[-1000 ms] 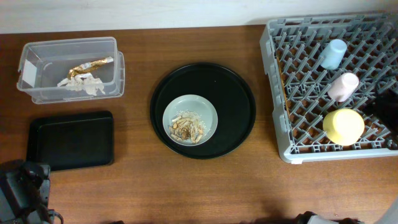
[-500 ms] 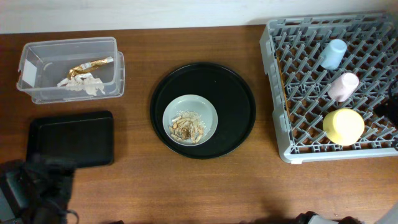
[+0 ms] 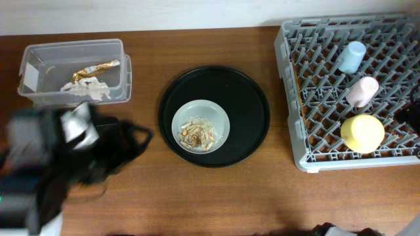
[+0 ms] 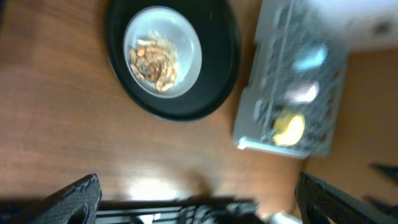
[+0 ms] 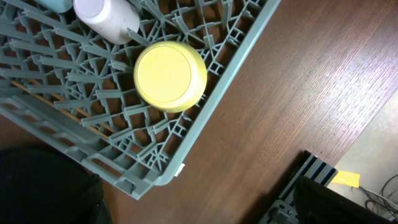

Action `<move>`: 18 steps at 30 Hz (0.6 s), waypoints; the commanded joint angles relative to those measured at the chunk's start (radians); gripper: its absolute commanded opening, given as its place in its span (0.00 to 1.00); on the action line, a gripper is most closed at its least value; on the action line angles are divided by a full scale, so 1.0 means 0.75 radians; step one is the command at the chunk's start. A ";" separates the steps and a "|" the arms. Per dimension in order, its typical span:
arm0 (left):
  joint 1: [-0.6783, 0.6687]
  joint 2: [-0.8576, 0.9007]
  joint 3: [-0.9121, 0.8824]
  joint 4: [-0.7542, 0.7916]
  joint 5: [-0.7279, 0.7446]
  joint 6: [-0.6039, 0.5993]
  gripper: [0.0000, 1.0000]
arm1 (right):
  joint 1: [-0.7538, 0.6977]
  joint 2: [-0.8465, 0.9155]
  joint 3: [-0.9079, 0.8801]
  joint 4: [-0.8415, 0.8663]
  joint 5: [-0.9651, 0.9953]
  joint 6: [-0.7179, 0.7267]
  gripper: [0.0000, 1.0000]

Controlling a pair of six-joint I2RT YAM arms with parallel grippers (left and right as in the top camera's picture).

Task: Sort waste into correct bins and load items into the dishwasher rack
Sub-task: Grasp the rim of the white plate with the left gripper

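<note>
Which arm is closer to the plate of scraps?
Left. The left arm is just left of the round tray holding the plate; the right arm is far off, beyond the rack's right edge.

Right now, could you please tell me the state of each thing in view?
clear tub: open, holding paper and wrapper.
grey plate: on round tray, food scraps on it.
blue cup: in rack.
pink cup: in rack.
yellow bowl: upside down in rack.
left gripper: open, empty.
right gripper: open, empty.
</note>
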 commanded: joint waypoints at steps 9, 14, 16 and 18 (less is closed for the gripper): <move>-0.894 0.645 0.122 0.202 -1.016 -0.177 0.99 | -0.006 -0.012 -0.008 0.005 0.016 0.015 0.98; -0.930 0.850 0.121 0.308 -0.999 -0.177 0.99 | -0.006 -0.012 -0.008 0.005 0.016 0.015 0.98; -0.929 0.923 0.121 0.364 -0.977 -0.178 0.99 | -0.006 -0.012 -0.008 0.005 0.016 0.015 0.98; -0.929 0.985 0.121 0.432 -0.943 -0.177 0.99 | -0.006 -0.012 -0.008 0.005 0.016 0.015 0.98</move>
